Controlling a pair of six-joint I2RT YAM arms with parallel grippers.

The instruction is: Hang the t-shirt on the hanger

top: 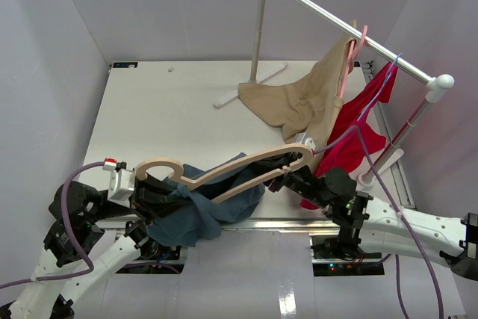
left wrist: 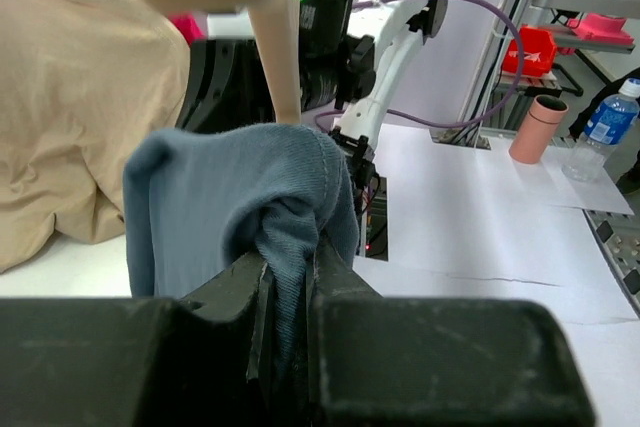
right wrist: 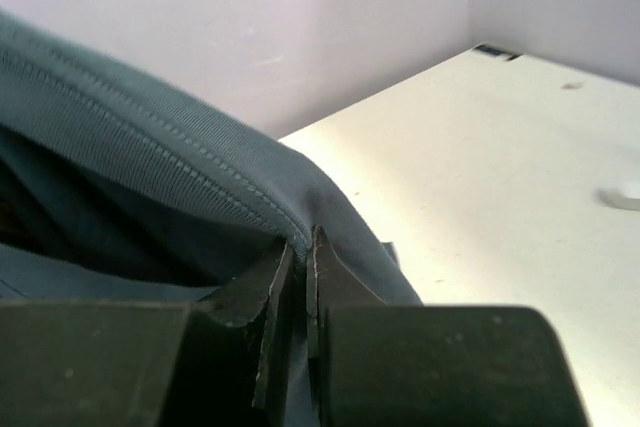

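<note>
left fingers (left wrist: pixel 228 295) pinched on t-shirt (top: pixel 224 201), right fingers (right wrist: pixel 258 299) clamped on its hem, hanger (top: pixel 246 166) crossing above it

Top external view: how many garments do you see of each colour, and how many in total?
slate-blue t-shirt: 1
tan garment: 1
red garment: 1
Total: 3

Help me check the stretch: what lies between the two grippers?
The t-shirt, pinched by the left gripper and right gripper, with the hanger across it; top view.
</note>
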